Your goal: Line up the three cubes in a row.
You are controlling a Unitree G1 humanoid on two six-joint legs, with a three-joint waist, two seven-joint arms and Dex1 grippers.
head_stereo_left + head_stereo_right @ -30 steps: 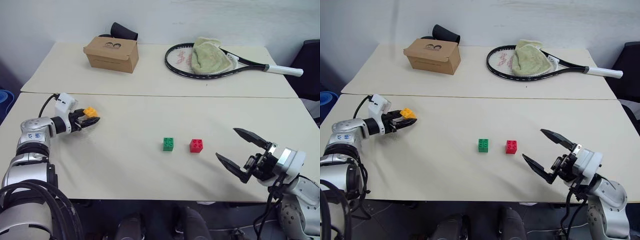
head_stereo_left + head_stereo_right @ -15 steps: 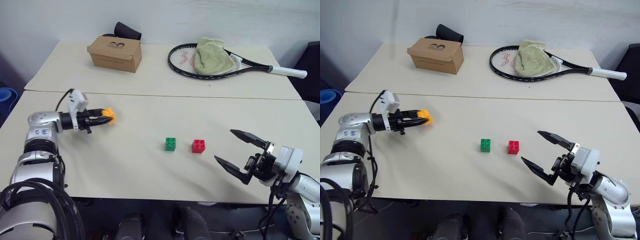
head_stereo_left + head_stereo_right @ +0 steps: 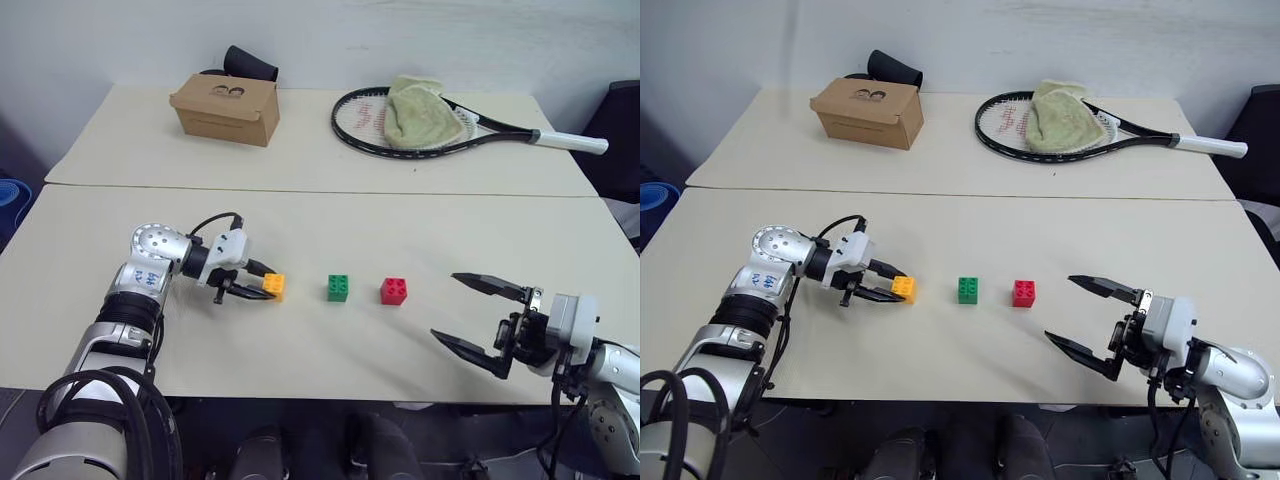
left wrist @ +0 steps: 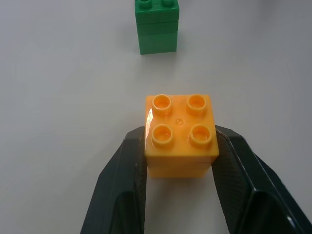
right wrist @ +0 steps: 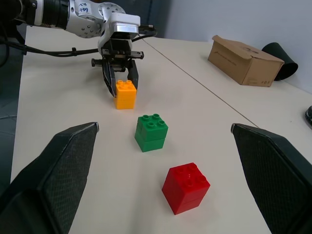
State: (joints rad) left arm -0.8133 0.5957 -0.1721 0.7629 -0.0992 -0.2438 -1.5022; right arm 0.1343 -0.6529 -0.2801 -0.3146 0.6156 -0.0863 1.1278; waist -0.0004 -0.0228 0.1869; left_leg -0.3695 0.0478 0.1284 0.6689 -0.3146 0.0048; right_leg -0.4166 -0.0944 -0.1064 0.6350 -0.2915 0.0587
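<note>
A yellow-orange cube [image 3: 273,285] sits between the fingers of my left gripper [image 3: 262,288], which is shut on it, studs up, low over the table. I cannot tell if it touches the surface. Just to its right stands the green cube [image 3: 338,287], a small gap apart, and the red cube [image 3: 393,290] follows further right. All three cubes lie roughly along one line. My right gripper [image 3: 447,307] hangs open at the front right, with nothing between its fingers, a short way right of the red cube.
At the back of the table [image 3: 320,215] stand a brown cardboard box [image 3: 224,107] with a black object [image 3: 250,62] behind it. A tennis racket [image 3: 460,125] lies there with a green towel [image 3: 425,112] on its strings. A seam crosses the table's middle.
My left gripper has carried the yellow-orange cube rightward from the table's left side down to just left of the green cube, its wrist rolling on the way. The right arm shifted only slightly.
</note>
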